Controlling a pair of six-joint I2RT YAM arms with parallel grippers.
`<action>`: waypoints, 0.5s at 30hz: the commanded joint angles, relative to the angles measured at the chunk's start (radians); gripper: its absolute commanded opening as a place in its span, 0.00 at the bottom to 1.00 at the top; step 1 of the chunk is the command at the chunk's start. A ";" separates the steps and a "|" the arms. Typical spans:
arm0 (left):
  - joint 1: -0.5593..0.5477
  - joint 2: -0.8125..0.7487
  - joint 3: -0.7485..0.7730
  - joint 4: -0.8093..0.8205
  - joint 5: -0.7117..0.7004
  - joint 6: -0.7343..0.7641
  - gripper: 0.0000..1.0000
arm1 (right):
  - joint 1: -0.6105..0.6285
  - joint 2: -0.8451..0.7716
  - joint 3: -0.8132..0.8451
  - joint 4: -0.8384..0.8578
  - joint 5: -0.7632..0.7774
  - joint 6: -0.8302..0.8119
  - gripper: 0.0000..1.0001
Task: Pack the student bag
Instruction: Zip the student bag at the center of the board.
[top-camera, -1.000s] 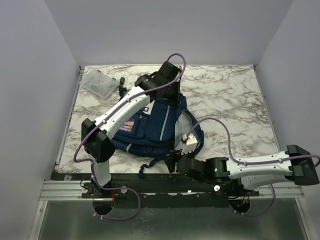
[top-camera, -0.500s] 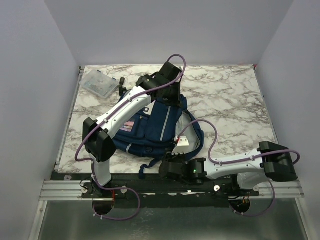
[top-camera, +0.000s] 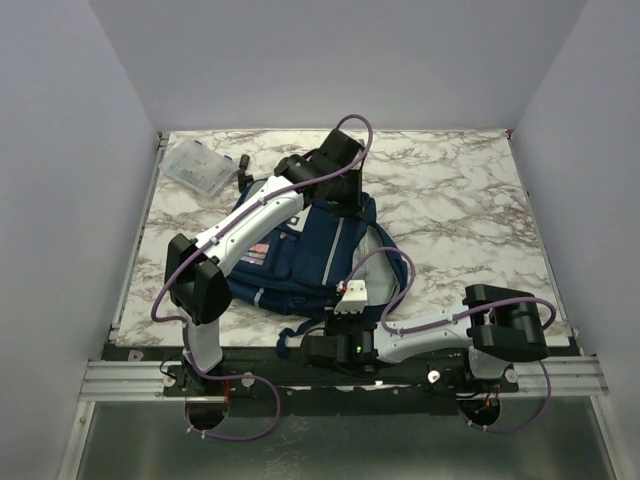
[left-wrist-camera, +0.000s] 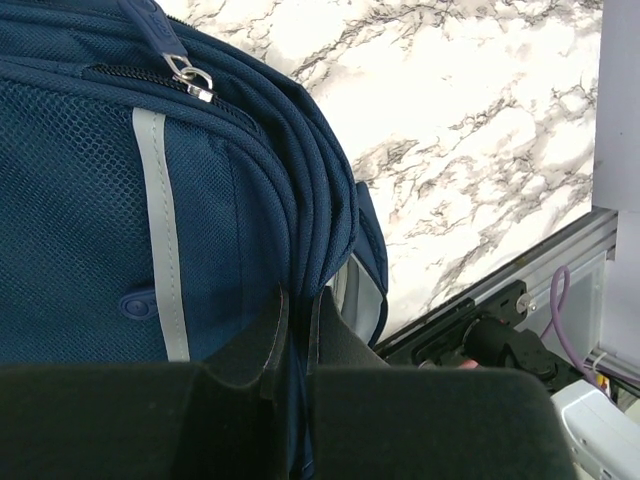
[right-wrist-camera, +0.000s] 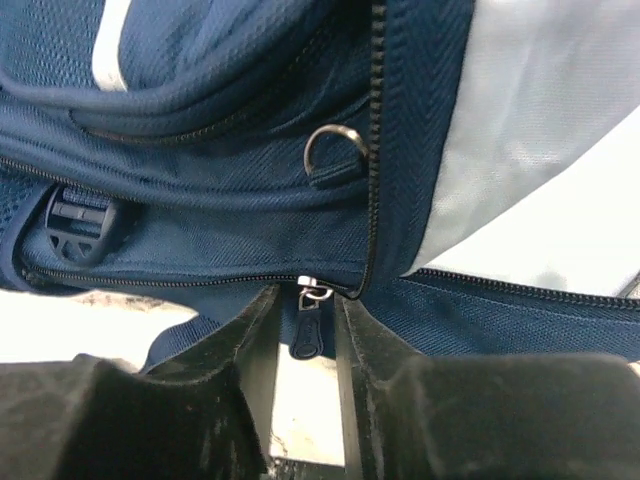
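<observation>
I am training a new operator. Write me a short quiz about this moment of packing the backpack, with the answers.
1. True or false: the clear box lies inside the backpack.
2. What hangs between the fingers of the right gripper? A) a zipper pull B) a pencil C) a key
3. Which gripper pinches a fold of the backpack's fabric?
Key: 1. False, it lies on the table. 2. A. 3. The left gripper.
</observation>
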 joint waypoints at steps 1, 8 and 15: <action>0.001 -0.064 -0.044 0.031 0.033 0.012 0.00 | -0.001 0.033 0.054 -0.130 0.152 0.109 0.21; 0.010 -0.171 -0.232 0.120 0.082 0.113 0.49 | 0.001 -0.124 -0.164 0.232 -0.074 -0.219 0.00; 0.045 -0.465 -0.509 0.216 0.042 0.057 0.76 | -0.002 -0.351 -0.363 0.560 -0.405 -0.465 0.00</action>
